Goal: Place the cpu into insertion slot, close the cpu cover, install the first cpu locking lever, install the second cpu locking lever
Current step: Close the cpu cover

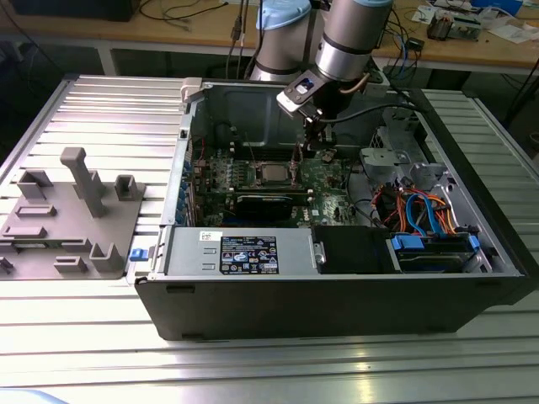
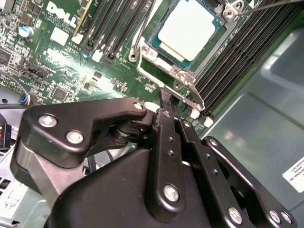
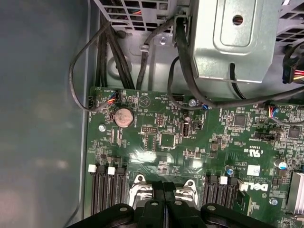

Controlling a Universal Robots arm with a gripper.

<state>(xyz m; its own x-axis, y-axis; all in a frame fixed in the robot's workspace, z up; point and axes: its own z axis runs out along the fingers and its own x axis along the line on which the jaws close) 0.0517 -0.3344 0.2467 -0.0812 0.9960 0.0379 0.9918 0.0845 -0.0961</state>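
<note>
gripper (image 2: 167, 100): black fingers together, maybe touching silvery cpu cover (image 2: 164, 61) | cpu (image 2: 190, 28): dull, flat, square, seated

I see an open computer case (image 1: 337, 307) on the ribbed bench (image 1: 109, 109), a grey holder (image 1: 76, 225) beside it and blue cables (image 1: 424, 212) inside.

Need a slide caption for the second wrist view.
Gripper, fingers together, beside the open cpu cover; cpu seated in its socket.
</note>
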